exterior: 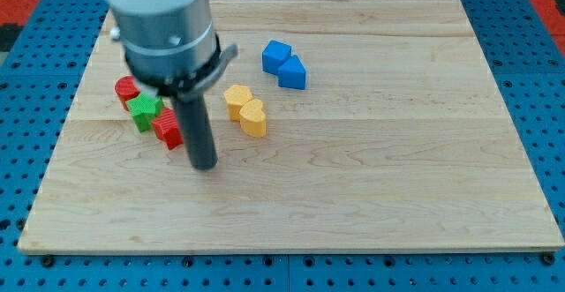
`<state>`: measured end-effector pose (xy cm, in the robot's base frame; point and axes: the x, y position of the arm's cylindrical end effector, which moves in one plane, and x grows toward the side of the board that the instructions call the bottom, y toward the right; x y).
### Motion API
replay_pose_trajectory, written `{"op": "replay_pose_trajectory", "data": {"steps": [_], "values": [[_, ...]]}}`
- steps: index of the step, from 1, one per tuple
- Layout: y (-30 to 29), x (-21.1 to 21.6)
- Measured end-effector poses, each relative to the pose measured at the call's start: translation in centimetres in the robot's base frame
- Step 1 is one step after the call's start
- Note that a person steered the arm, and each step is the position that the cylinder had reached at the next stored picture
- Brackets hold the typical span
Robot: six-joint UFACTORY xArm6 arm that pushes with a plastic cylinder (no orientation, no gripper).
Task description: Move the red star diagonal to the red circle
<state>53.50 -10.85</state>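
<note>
Wooden board with coloured blocks

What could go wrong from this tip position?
1. My tip sits just right of the red star block, which seems to touch the green star block; a leftward push would likely drag both.
2. The red circle block is packed against the green star, so it may shift too.
3. The arm hides part of the cluster.
</note>
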Motion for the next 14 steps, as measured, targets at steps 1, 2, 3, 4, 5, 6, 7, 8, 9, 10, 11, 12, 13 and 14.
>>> {"op": "replay_pose_trajectory", "data": {"steps": [1,2,3,4,5,6,7,8,9,10,11,12,13,14], "values": [[-4.5,-2.3],[-6.8,-6.3],[-7.2,-6.7],[-8.3,-6.7],[-6.0,-6.3],[-4.9,-4.3],[-3.1,-7.5],[-0.7,-12.4],[1.0,-13.1],[-1.6,-12.0],[0.6,-12.0],[4.9,-12.5],[4.2,-15.1],[3.5,-19.4]]}}
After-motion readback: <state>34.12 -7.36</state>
